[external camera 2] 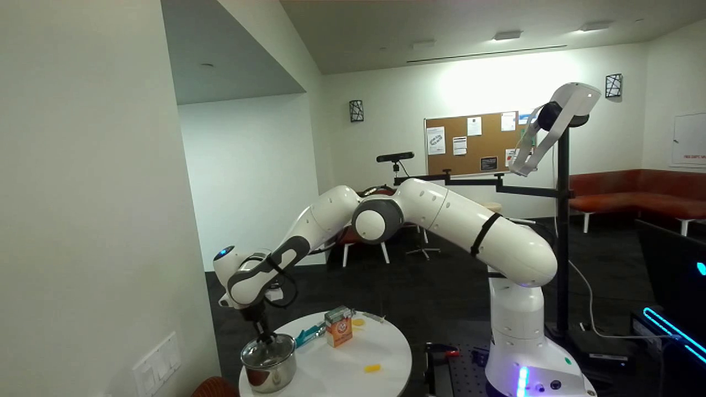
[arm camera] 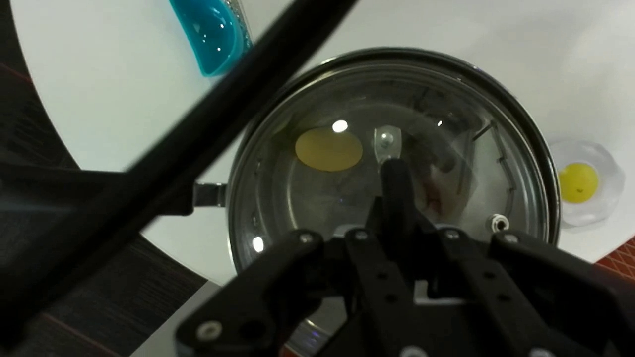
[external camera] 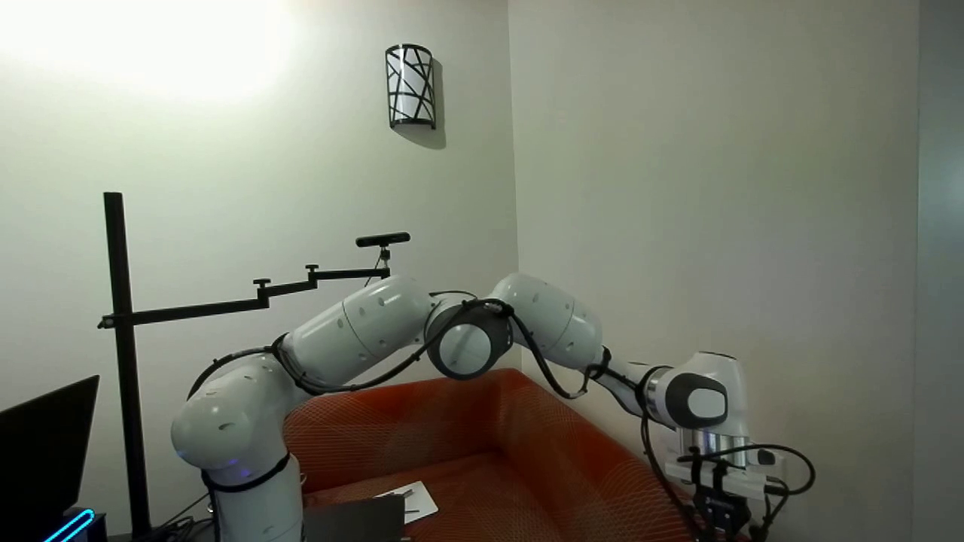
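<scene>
A steel pot [external camera 2: 270,376] with a glass lid [external camera 2: 274,353] stands on a round white table [external camera 2: 331,377]. My gripper [external camera 2: 266,336] points down at the middle of the lid. In the wrist view, my fingers [arm camera: 403,233] are close together around the lid's dark knob [arm camera: 397,186] and look shut on it. The glass lid [arm camera: 327,208] lies level over the pot, and a yellow oval [arm camera: 329,149] shows through it. The pot's black handle [arm camera: 94,193] extends left, partly behind a dark cable. In an exterior view, the gripper [external camera: 721,516] shows only in part; its fingertips are out of frame.
A turquoise utensil [external camera 2: 309,334] lies beside the pot, near an orange box [external camera 2: 338,326]. A yellow piece [external camera 2: 372,368] lies on the table. A fried-egg-like piece [arm camera: 578,182] lies right of the pot. A wall [external camera 2: 110,220] and red couch [external camera: 482,489] are near.
</scene>
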Tool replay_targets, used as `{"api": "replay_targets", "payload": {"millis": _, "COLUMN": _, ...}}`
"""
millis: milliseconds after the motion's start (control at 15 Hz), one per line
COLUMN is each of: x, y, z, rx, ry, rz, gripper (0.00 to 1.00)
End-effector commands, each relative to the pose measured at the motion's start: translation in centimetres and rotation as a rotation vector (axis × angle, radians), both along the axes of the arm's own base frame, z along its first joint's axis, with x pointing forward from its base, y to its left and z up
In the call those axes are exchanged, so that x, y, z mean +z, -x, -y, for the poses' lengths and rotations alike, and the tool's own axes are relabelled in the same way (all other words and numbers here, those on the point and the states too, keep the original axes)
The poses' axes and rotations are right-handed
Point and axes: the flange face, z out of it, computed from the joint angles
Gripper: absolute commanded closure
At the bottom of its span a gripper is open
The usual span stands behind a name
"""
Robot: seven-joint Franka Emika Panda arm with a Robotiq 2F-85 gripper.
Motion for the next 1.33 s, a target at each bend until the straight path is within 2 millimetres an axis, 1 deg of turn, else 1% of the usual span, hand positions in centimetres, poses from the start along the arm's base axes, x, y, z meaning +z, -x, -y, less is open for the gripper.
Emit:
{"api": "replay_targets", "payload": {"millis": 0, "x": 0.8, "y": -0.7, "z": 0.0, "rx": 0.015, "ry": -0.022, "rz": 0.026, "gripper": 0.98}}
{"api": "replay_targets", "payload": {"millis": 200, "x": 0.8, "y": -0.6, "z": 0.1, "rx": 0.012, "ry": -0.021, "rz": 0.024, "gripper": 0.98}}
{"api": "replay_targets", "payload": {"millis": 267, "x": 0.8, "y": -0.5, "z": 0.1, "rx": 0.011, "ry": -0.022, "rz": 0.017, "gripper": 0.66}}
{"api": "replay_targets", "payload": {"millis": 333, "x": 0.8, "y": -0.5, "z": 0.1, "rx": 0.011, "ry": -0.022, "rz": 0.015, "gripper": 0.65}}
{"api": "replay_targets", "payload": {"millis": 533, "x": 0.8, "y": -0.5, "z": 0.1, "rx": 0.014, "ry": -0.021, "rz": 0.015, "gripper": 0.45}}
{"api": "replay_targets", "payload": {"millis": 733, "x": 1.1, "y": -0.4, "z": 0.0, "rx": 0.014, "ry": -0.023, "rz": 0.013, "gripper": 0.21}}
{"api": "replay_targets", "payload": {"millis": 933, "x": 2.3, "y": 0.0, "z": -0.1, "rx": 0.008, "ry": -0.022, "rz": 0.005, "gripper": 0.01}}
{"api": "replay_targets", "payload": {"millis": 1000, "x": 2.9, "y": 0.1, "z": -0.1, "rx": 0.012, "ry": -0.02, "rz": 0.006, "gripper": 0.0}}
{"api": "replay_targets", "payload": {"millis": 1133, "x": 4.8, "y": 0.2, "z": 0.0, "rx": 0.019, "ry": -0.015, "rz": 0.024, "gripper": 0.0}}
{"api": "replay_targets", "payload": {"millis": 1267, "x": 7.7, "y": 0.2, "z": 0.1, "rx": 0.023, "ry": -0.011, "rz": 0.059, "gripper": 0.0}}
